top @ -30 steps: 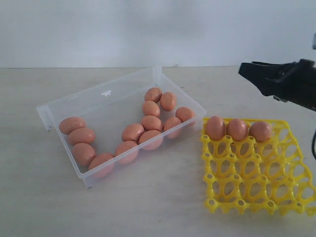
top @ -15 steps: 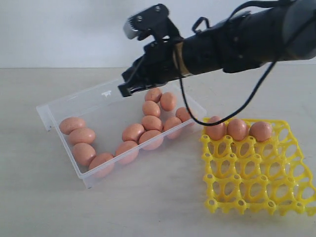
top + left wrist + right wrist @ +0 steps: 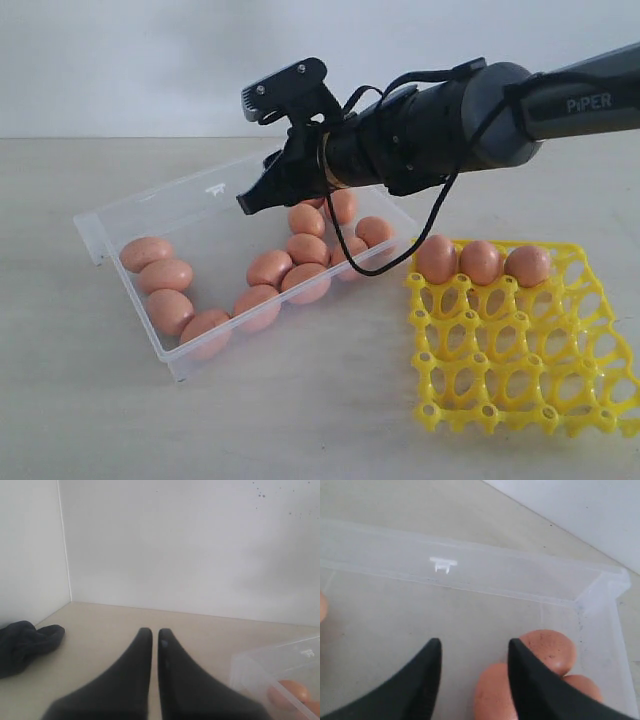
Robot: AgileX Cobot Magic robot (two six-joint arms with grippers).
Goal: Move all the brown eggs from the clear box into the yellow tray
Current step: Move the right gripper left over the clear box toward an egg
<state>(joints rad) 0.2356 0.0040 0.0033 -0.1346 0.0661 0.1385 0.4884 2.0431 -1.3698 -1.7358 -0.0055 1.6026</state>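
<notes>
Clear box (image 3: 180,190) – transparent glossy plastic, yellow tray (image 3: 466,322) – shiny plastic, brown eggs (image 3: 166,275) smooth, faintly speckled, table (image 3: 300,420) pale matt

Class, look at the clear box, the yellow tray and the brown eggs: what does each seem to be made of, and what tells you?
Clear box: thin transparent plastic, glossy; the table shows through its walls.
Yellow tray: moulded plastic, smooth and slightly shiny; uniform bright colour, open lattice of cups.
Brown eggs: matte, faintly speckled shell; real or imitation cannot be told.
</notes>
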